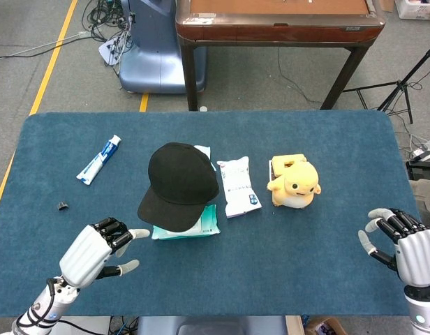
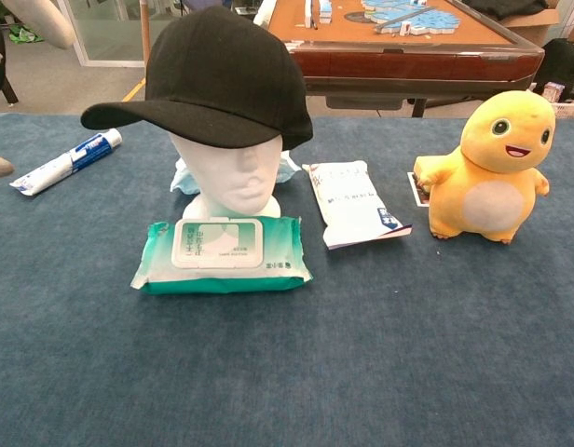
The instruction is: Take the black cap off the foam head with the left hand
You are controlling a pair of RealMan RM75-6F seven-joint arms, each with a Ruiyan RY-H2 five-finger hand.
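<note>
The black cap point(image 1: 179, 183) point(image 2: 222, 79) sits on the white foam head point(image 2: 236, 177), brim pointing toward the table's front left. From the head view the cap hides the foam head. My left hand point(image 1: 96, 250) hovers near the front left of the table, a short way left of the brim. It holds nothing, with one finger stretched toward the cap and the thumb out. My right hand point(image 1: 402, 244) is at the front right edge with its fingers apart and nothing in them.
A green wet-wipes pack point(image 1: 187, 229) point(image 2: 222, 251) lies right in front of the foam head. Beside it are a white packet point(image 1: 239, 185) point(image 2: 355, 203) and a yellow plush toy point(image 1: 295, 183) point(image 2: 492, 168). A toothpaste tube point(image 1: 100, 159) point(image 2: 68, 161) and a small black piece point(image 1: 62, 206) lie at the left.
</note>
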